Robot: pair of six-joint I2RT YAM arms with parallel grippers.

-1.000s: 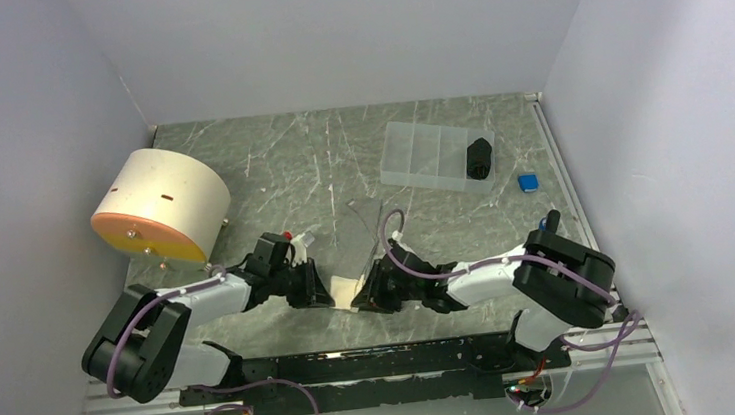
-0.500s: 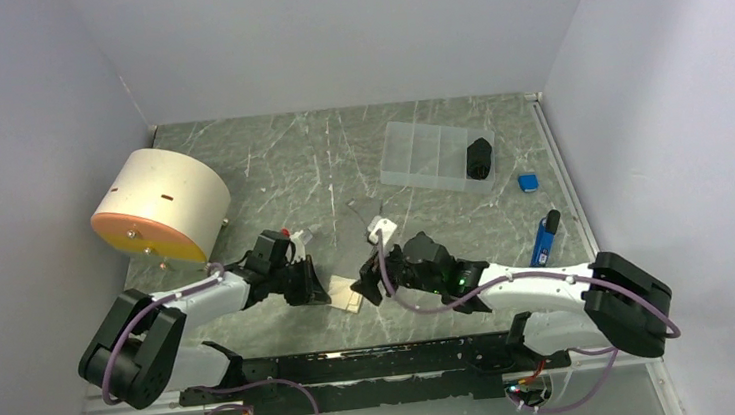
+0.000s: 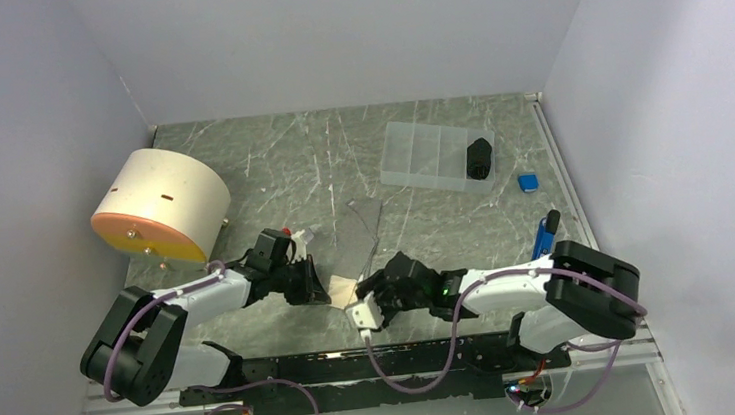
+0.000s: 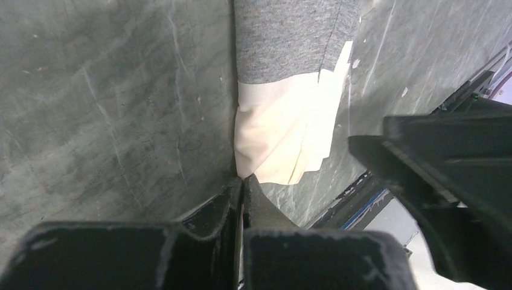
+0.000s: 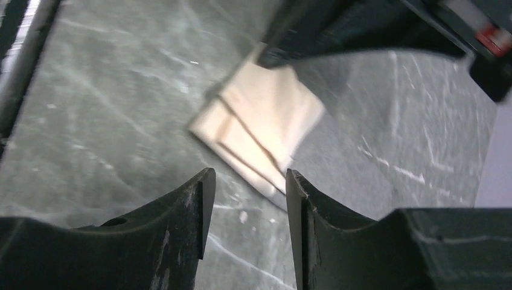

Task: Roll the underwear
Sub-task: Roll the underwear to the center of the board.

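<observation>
While lying flat on the table (image 3: 279, 155), reads as underwear (image 4: 284, 54) folded into a long, narrow strip: heathered grey knit over most of the length, a plain cream band across one end. Shows a seam line down the grey part and a straight join where grey meets cream. Shows stacked, slightly offset layers at the cream end from the right wrist view, with thin dark lines between the folds.

Runs lengthwise straight out ahead of the left fingers (image 4: 238, 193), cream end right at their tips, grey end farthest from them. Points, in the top view, from the gap between the two sets of fingers away toward the back of the table, leaning a little to the right.

Left fingers: pressed tight together, nipping the near corner of the cream band. Right fingers (image 3: 371, 294): narrowly parted, nothing between them, low over the table, aimed at the cream end just ahead of their tips, close to it but not touching.
</observation>
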